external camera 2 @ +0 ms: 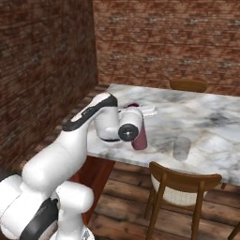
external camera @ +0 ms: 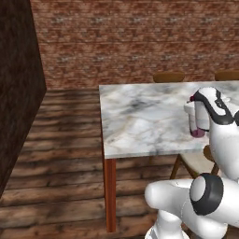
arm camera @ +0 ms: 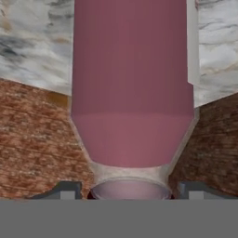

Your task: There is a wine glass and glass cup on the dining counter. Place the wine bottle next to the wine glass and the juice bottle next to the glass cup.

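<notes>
Juice bottle (external camera 2: 139, 139) on dining counter (external camera 2: 206, 117), near glass cup (external camera 2: 182, 148).

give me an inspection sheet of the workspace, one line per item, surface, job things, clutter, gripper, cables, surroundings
Surface: white-and-grey veined marble dining counter on reddish-brown wooden legs.
Job's things: tall pink-purple juice bottle stands on the counter near its front edge, left of the clear glass cup, a gap between them.
Clutter: nothing seen.
Gripper: gripper at the bottle's cap end, dark fingers flanking it; grip cannot be told.
Cables: nothing seen.
Surroundings: brick walls, plank floor, wooden chairs at the counter.
</notes>
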### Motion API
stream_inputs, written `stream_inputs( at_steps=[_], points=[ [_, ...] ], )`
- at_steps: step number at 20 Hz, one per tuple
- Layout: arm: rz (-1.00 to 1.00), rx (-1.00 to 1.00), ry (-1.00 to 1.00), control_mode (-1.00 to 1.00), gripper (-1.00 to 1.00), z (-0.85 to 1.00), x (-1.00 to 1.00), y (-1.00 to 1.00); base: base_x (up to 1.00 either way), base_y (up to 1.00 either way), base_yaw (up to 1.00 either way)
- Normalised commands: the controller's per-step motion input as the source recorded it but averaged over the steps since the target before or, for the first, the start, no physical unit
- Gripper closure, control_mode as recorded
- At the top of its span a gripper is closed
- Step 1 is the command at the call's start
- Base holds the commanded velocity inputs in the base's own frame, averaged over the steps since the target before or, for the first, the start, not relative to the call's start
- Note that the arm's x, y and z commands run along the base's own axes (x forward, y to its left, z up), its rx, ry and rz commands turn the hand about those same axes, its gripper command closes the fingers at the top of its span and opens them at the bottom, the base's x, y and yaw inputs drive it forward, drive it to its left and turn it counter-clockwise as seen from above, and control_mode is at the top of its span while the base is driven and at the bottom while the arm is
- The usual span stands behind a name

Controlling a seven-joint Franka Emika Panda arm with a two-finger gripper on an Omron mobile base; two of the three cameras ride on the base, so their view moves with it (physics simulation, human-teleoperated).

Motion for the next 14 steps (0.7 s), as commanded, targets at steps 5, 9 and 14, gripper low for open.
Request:
stream_inputs(
  at_steps=[5, 9, 14],
  points=[
    [-0.04, 0.04, -0.01, -1.0, 1.0, -0.24, 0.57, -0.44, 0.0, 0.0, 0.0],
    [0.0, 0.06, -0.01, -1.0, 1.0, -0.52, 0.61, -0.39, 0.0, 0.0, 0.0],
    [0.0, 0.03, -0.04, -1.0, 1.0, -0.59, 0.52, -0.42, 0.0, 0.0, 0.0]
  ],
)
